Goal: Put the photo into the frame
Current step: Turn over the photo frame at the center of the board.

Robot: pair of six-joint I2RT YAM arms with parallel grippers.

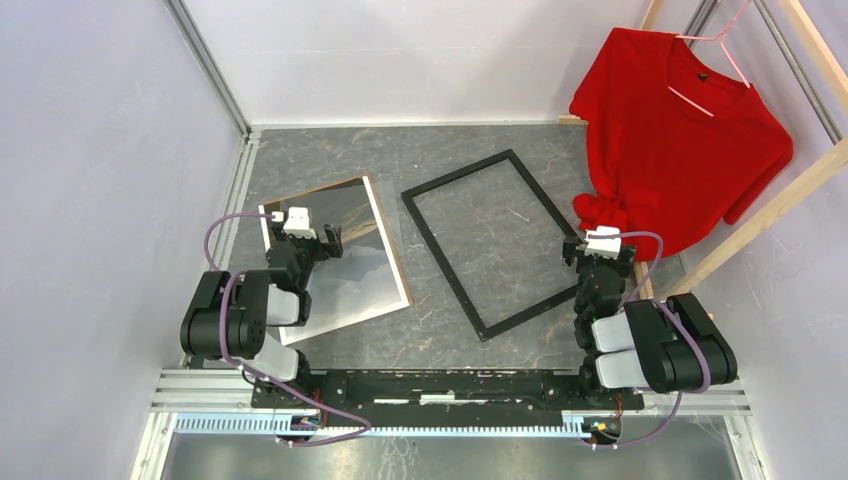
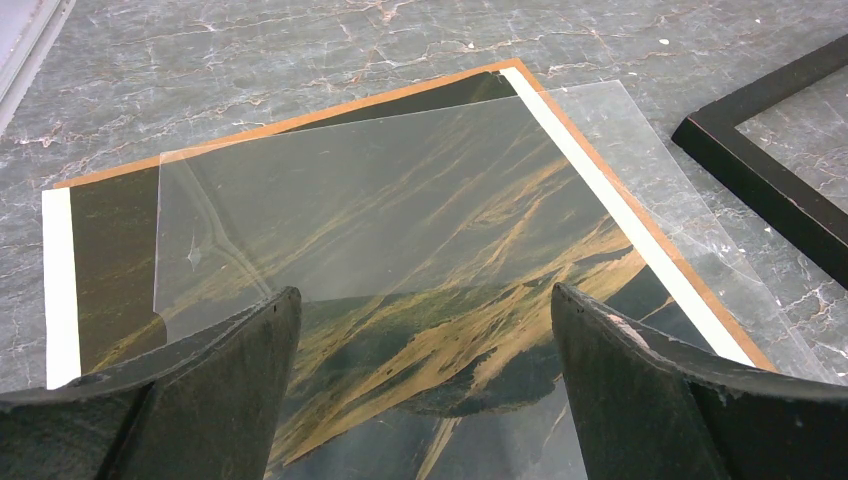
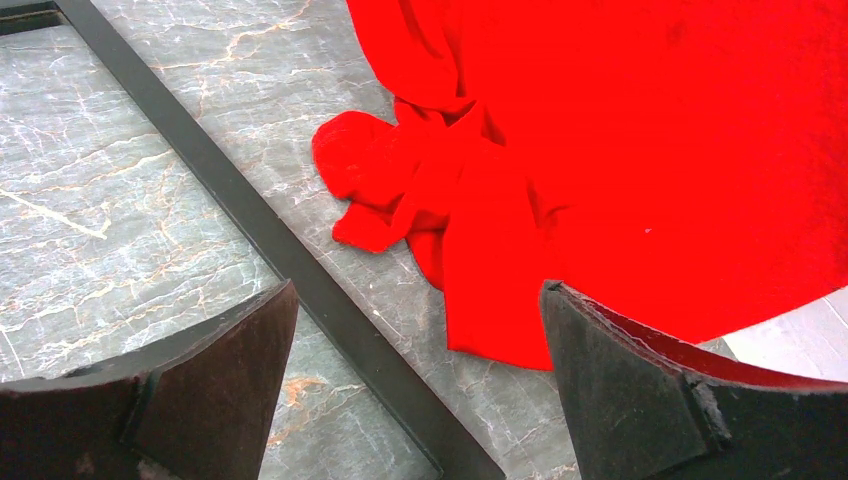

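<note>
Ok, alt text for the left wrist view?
Open left gripper hovers over the photo, lying on a brown backing board with a clear sheet skewed across it. A corner of the black frame lies at right on the marble table.

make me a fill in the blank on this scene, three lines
The clear sheet lies over the ____.
The ____ shirt hangs beside the frame.
The left tool and right tool both stand ____.
Missing: photo, red, open.
</note>
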